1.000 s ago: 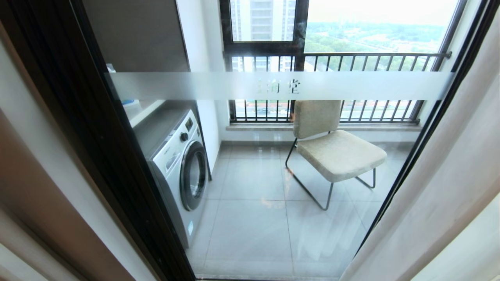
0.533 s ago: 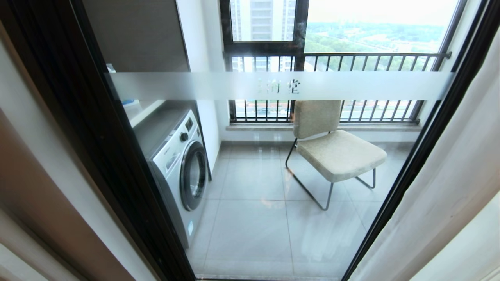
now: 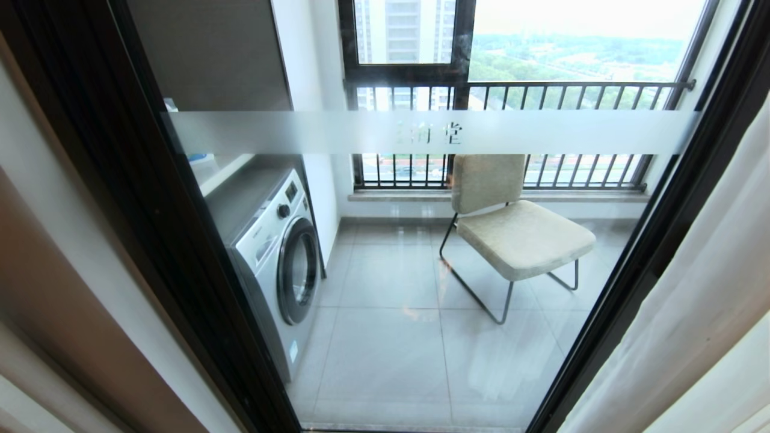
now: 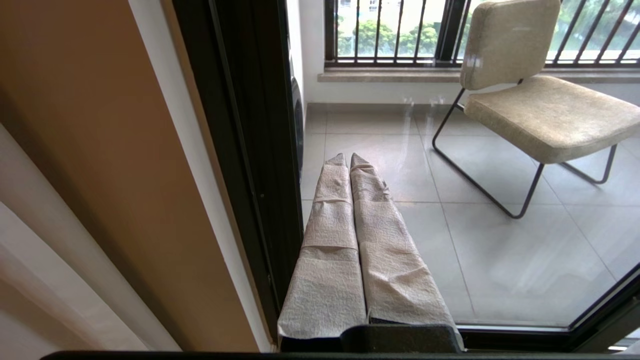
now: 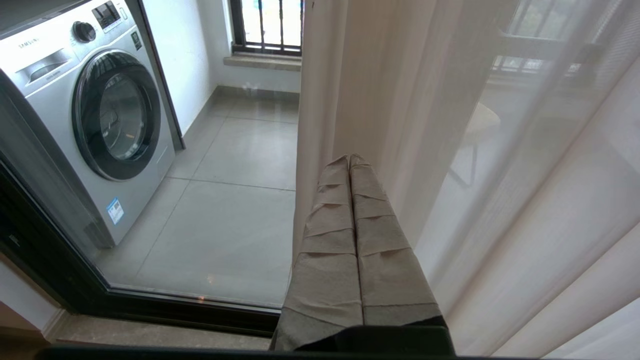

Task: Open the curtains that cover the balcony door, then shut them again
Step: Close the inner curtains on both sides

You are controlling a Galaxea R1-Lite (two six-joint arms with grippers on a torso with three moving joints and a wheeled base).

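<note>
The balcony door (image 3: 385,337) is a glass pane with a thick black frame (image 3: 150,198) and a frosted band (image 3: 301,131); most of it stands uncovered. The curtains (image 3: 710,288) hang bunched at the right edge of the head view. Seen from the right wrist, a cream panel (image 5: 360,75) and a see-through sheer (image 5: 525,175) hang in front of the glass. My right gripper (image 5: 349,159) is shut with nothing between its fingers, its tips by the cream panel's near edge. My left gripper (image 4: 348,159) is shut and empty, close to the door's left frame (image 4: 250,150). Neither arm shows in the head view.
Behind the glass stand a washing machine (image 3: 274,252) on the left and a beige chair (image 3: 517,234) on a tiled floor, with railed windows (image 3: 511,90) beyond. An orange-brown wall (image 4: 100,150) borders the door's left side.
The curtain at the right has slid further right in the head view, baring more of the door's black right frame. The rest of the scene has stayed put.
</note>
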